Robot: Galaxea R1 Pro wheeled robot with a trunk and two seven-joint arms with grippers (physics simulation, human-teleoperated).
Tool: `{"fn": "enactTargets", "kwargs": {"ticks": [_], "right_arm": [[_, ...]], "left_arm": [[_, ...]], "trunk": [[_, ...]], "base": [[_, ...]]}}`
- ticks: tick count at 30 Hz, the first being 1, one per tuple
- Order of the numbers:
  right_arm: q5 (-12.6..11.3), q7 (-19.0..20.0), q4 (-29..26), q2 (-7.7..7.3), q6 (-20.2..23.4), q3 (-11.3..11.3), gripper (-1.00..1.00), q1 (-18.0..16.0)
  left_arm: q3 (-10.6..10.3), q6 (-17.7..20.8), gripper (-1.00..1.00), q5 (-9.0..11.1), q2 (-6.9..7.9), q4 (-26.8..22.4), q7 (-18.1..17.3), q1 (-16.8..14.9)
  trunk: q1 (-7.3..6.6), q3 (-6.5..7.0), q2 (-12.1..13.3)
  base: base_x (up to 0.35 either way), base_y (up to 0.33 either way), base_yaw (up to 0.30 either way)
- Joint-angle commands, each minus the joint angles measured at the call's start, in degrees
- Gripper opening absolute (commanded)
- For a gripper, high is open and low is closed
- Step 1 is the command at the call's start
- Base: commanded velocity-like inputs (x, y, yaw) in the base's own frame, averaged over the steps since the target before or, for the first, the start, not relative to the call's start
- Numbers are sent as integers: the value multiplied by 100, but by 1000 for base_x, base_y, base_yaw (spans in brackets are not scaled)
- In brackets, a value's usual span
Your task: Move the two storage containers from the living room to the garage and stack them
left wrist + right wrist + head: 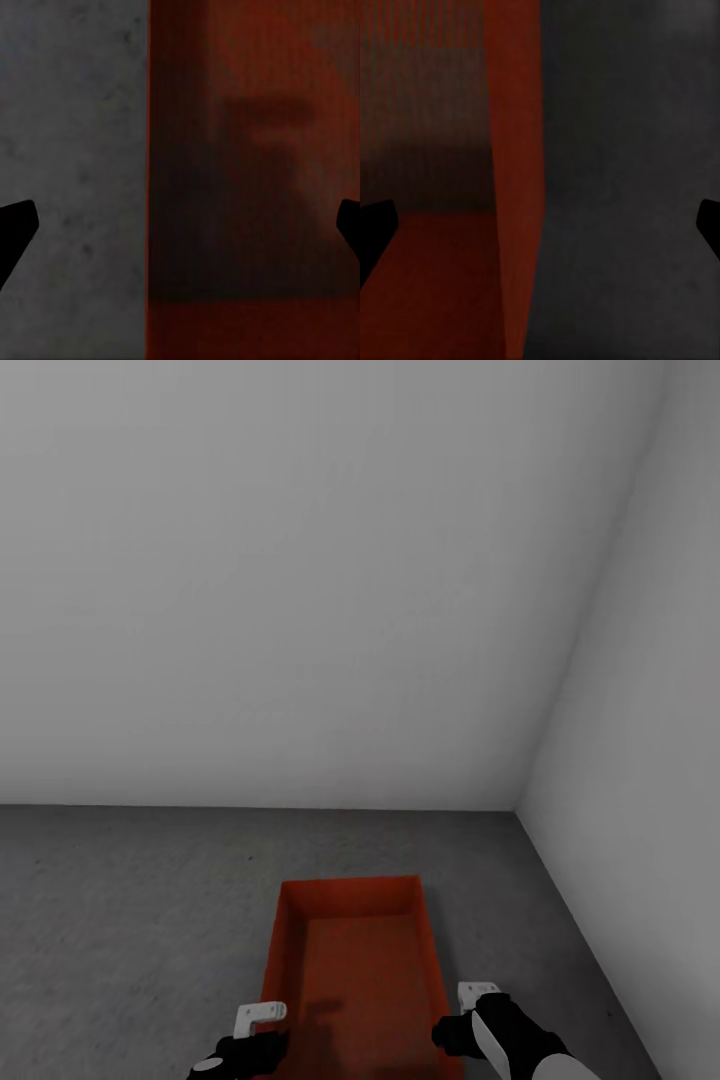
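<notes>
Apparently one storage container [352, 960] on floor [130, 880]

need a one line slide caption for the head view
Orange-red storage container on the garage's concrete floor near a wall corner, an open tool poised over each long wall.

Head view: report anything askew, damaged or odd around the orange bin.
Nothing stands out. The orange bin sits flat and upright on the grey concrete floor near the wall corner, topless and empty, walls intact. The left pincer and right pincer flank its near end, both open, each straddling a side wall.
</notes>
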Motion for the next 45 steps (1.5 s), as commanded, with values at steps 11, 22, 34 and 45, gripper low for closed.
{"fn": "enactTargets", "kwargs": {"ticks": [11, 22, 34, 45], "right_arm": [[13, 11, -11, -4, 32, -20, 100, 0], [16, 17, -4, -25, 32, -20, 100, 1], [41, 19, -2, -33, 32, -20, 100, 6], [30, 17, -1, -33, 32, -20, 100, 9]], "left_arm": [[-41, 48, 100, 53, 0, 12, 38, -2], [-41, 52, 100, 50, 1, 27, 45, -2], [-41, 52, 100, 45, 1, 47, 45, -2], [-41, 52, 100, 42, -6, 52, 45, -2]], "trunk": [[-19, 150, 7], [-48, 394, 22], [-79, 660, 38], [-165, 891, 169]], "base": [[0, 0, 0], [0, 0, 0], [0, 0, 0], [0, 0, 0]]}}
